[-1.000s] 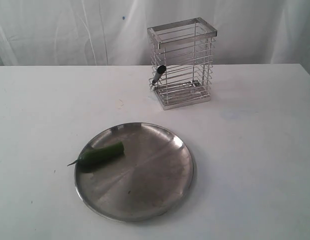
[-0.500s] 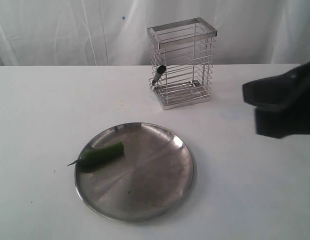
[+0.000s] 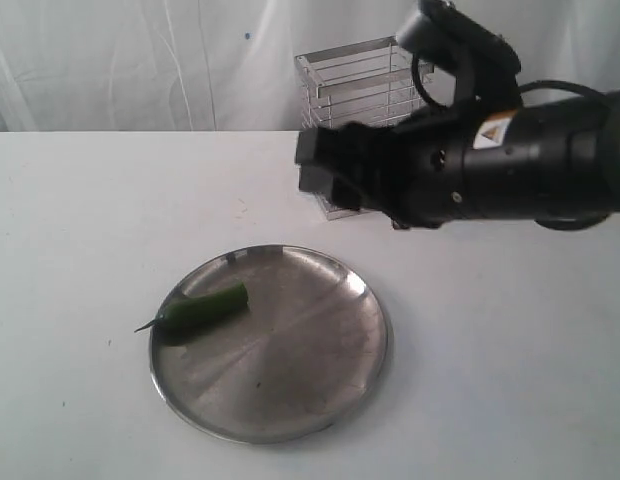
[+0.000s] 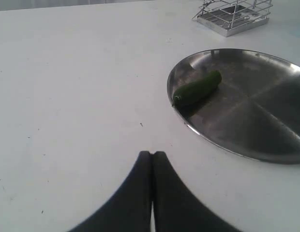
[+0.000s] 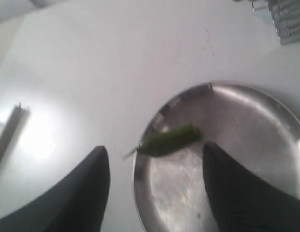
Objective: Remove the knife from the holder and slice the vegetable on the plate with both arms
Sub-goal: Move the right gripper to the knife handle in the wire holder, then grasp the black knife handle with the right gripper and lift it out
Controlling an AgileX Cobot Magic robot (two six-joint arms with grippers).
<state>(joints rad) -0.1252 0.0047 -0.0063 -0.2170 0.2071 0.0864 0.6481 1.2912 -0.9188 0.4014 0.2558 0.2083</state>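
Observation:
The dark green vegetable (image 3: 200, 308) lies on the left part of the steel plate (image 3: 290, 400). The chrome wire holder (image 3: 355, 65) stands behind the plate, and my right arm covers its lower part. The knife is hidden behind that arm. My right gripper (image 3: 308, 165) hangs in front of the holder, above the table. In the right wrist view the right gripper (image 5: 155, 152) is open and empty, with the vegetable (image 5: 169, 139) and plate (image 5: 247, 140) below it. My left gripper (image 4: 152, 153) is shut and empty over bare table, short of the plate (image 4: 188, 126) and vegetable (image 4: 196, 89).
A white cloth hangs behind the white table (image 3: 90, 200). The holder's base (image 4: 234, 17) shows at the far edge of the left wrist view, and one corner of the holder (image 5: 285, 19) in the right wrist view.
My right arm has swept in from the right and now stands in front of the holder, covering the knife handle. Its jaws have opened. Plate and vegetable have not moved.

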